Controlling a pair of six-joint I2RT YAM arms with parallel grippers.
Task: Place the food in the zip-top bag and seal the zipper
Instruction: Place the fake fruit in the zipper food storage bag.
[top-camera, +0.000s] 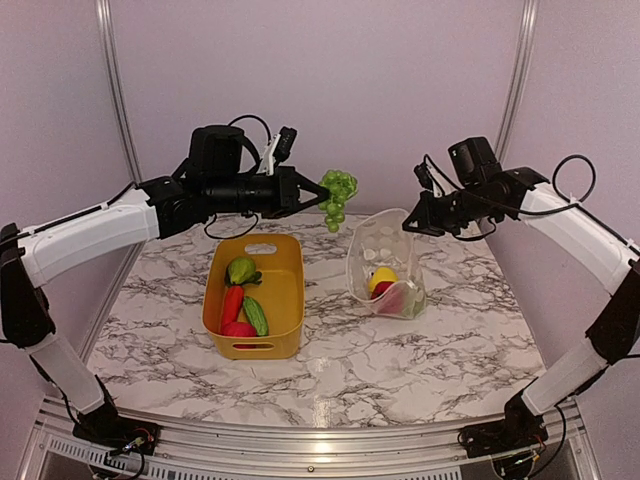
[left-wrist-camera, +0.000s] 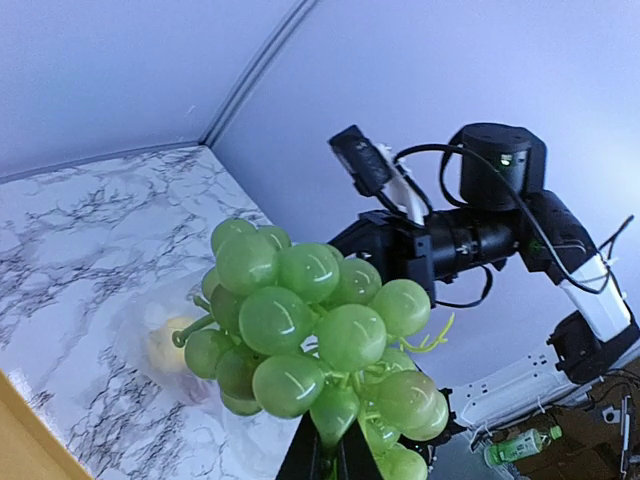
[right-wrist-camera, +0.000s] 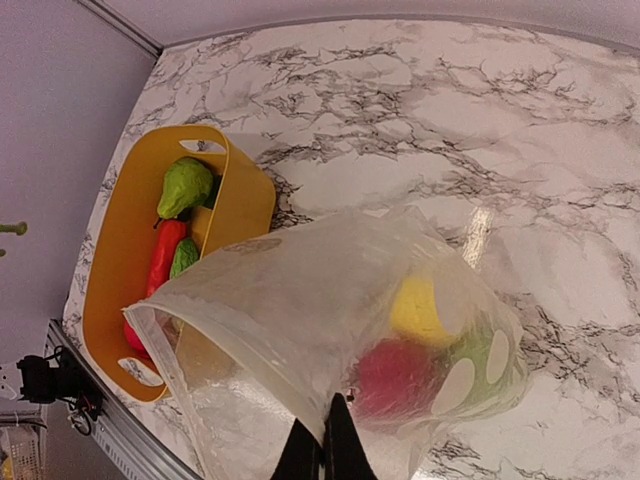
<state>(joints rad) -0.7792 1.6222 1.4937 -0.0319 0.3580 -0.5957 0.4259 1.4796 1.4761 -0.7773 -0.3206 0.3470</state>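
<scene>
My left gripper (top-camera: 318, 192) is shut on the stem of a bunch of green grapes (top-camera: 338, 196), held in the air left of and above the bag. In the left wrist view the grapes (left-wrist-camera: 320, 330) fill the middle and hide most of that gripper (left-wrist-camera: 335, 462). The clear dotted zip-top bag (top-camera: 385, 265) stands on the table with its mouth open. My right gripper (top-camera: 412, 226) is shut on its upper rim. The right wrist view shows the zipper (right-wrist-camera: 231, 351) running along the open mouth, and a yellow lemon (right-wrist-camera: 425, 310) and red apple (right-wrist-camera: 395, 380) inside.
A yellow bin (top-camera: 292, 300) sits left of the bag. It holds a green fruit (top-camera: 240, 270), a red vegetable (top-camera: 232, 303), a cucumber (top-camera: 256, 315) and a red piece (top-camera: 238, 329). The marble table's back wall is close behind both grippers.
</scene>
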